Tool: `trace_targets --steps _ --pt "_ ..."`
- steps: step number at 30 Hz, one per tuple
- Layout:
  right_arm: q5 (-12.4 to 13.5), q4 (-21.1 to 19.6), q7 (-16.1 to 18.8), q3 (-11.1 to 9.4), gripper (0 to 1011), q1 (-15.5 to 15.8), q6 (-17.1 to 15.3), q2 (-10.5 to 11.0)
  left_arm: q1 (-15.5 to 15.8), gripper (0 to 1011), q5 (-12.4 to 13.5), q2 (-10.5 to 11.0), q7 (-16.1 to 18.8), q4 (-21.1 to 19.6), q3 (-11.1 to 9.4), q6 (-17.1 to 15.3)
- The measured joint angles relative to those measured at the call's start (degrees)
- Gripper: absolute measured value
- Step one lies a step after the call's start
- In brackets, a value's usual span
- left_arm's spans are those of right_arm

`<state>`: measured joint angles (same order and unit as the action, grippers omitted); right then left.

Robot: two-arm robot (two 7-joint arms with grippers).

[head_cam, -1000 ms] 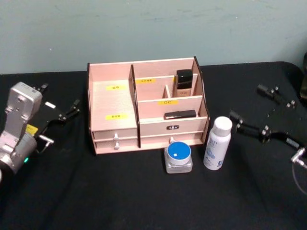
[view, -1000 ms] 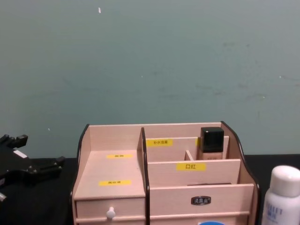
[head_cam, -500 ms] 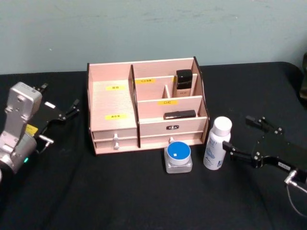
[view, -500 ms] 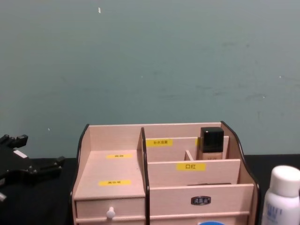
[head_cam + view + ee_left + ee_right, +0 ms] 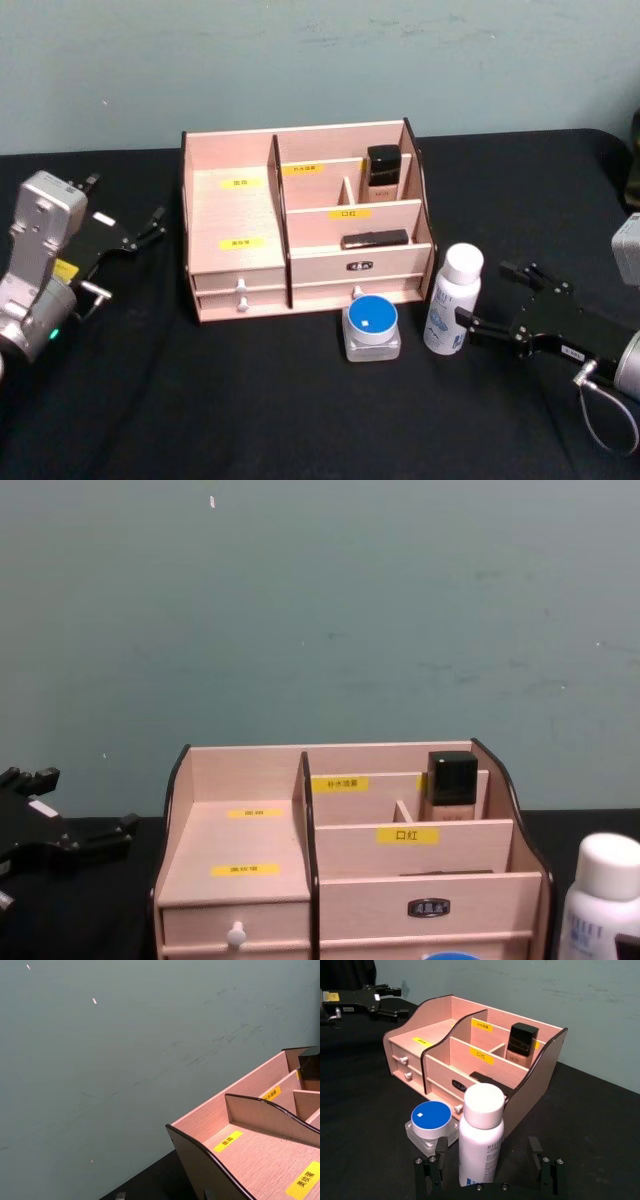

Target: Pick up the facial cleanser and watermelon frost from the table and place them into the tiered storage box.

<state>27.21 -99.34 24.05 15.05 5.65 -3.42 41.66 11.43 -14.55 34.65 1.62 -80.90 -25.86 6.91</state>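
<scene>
My right jaws [image 5: 483,292] are moving, spread, toward the tall white round-capped bottle [image 5: 452,300], just before the pale wooden stepped box [image 5: 235,215]. I am planning a straight squeeze, missing the blue-lidded clear jar [image 5: 371,328]. My left jaws [image 5: 128,198] are waiting, spread, near the left edge of the worktop [image 5: 300,420].
</scene>
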Motion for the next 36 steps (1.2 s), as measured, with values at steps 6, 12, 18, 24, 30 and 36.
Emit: trace_targets --steps 6,12,18,24,30,36 --pt "0.0 3.2 2.2 0.1 1002 -2.1 0.9 -2.3 0.0 1010 0.0 0.0 0.0 0.0 0.0 0.0" --pt "0.1 4.9 3.4 0.5 1002 -3.7 0.9 -3.5 0.0 1010 0.0 0.0 0.0 0.0 0.0 0.0" --pt "0.0 6.2 4.4 1.4 1002 -5.1 0.8 -4.4 0.0 1010 0.0 0.0 0.0 0.0 0.0 0.0" --pt "-0.3 7.2 5.0 2.2 1002 -6.4 0.8 -5.1 0.0 1010 0.0 0.0 0.0 0.0 0.0 0.0" --pt "-0.8 9.0 5.6 3.5 1002 -8.2 1.0 -6.2 0.0 1010 0.0 0.0 0.0 0.0 0.0 0.0" --pt "-1.2 10.3 5.7 4.1 1002 -9.5 1.3 -7.0 0.0 1009 0.0 0.0 0.0 0.0 0.0 0.0"
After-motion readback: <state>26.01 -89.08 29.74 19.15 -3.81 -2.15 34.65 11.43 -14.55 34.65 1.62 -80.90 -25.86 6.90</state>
